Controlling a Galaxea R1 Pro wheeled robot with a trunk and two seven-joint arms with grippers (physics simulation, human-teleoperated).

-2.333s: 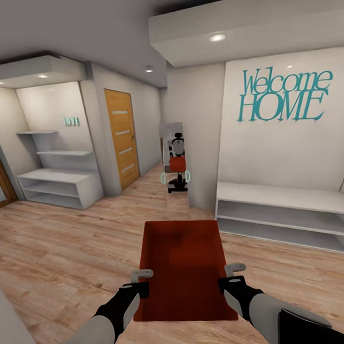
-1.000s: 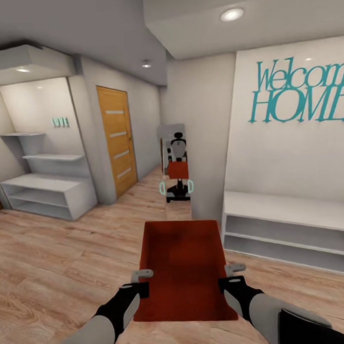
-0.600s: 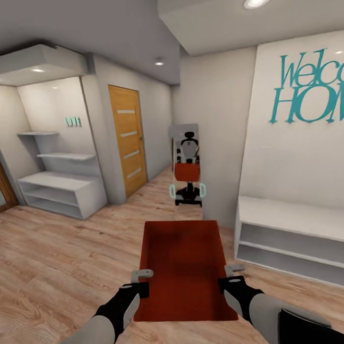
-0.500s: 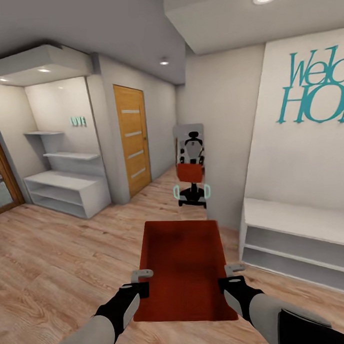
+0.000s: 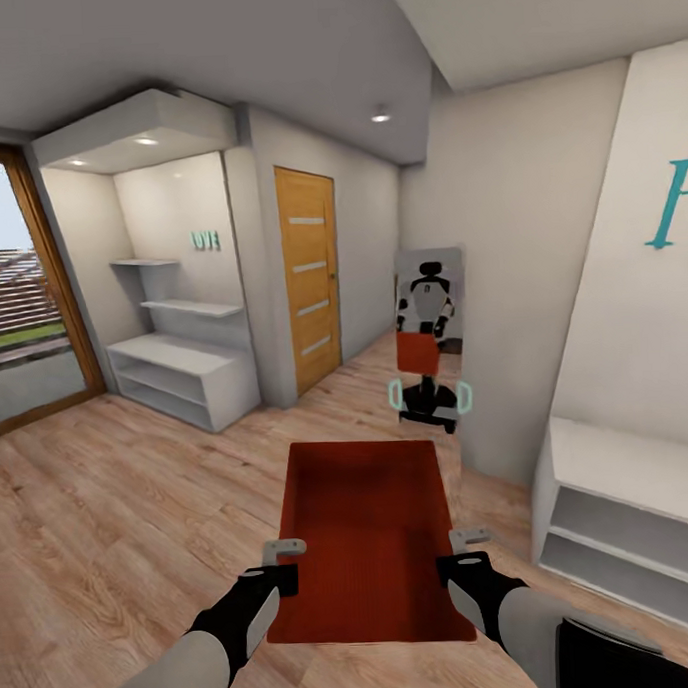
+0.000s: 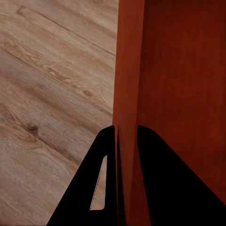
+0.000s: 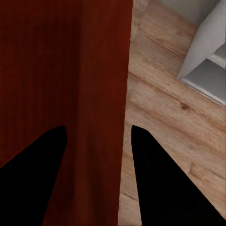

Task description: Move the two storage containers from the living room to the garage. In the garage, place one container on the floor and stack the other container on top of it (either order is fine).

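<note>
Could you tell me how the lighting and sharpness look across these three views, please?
Head view: evenly lit, sharp, wide-angle stretch at the edges, daylight through the glass door. Both wrist views: gripper fingers are black silhouettes; the storage container wall is dim, floor grain crisp.

Wall lettering (image 5: 204,240), teal, small, above the white shelves (image 5: 185,371): likely "LOVE", blurred. Large teal letter fragment (image 5: 675,194) on right wall: cut off, unreadable.

One orange-red storage container (image 5: 364,533), rectangular, open-topped, finely ribbed. Carried level above the light wood plank floor (image 5: 112,524), long axis pointing forward. Empty inside, walls sloping slightly.
</note>
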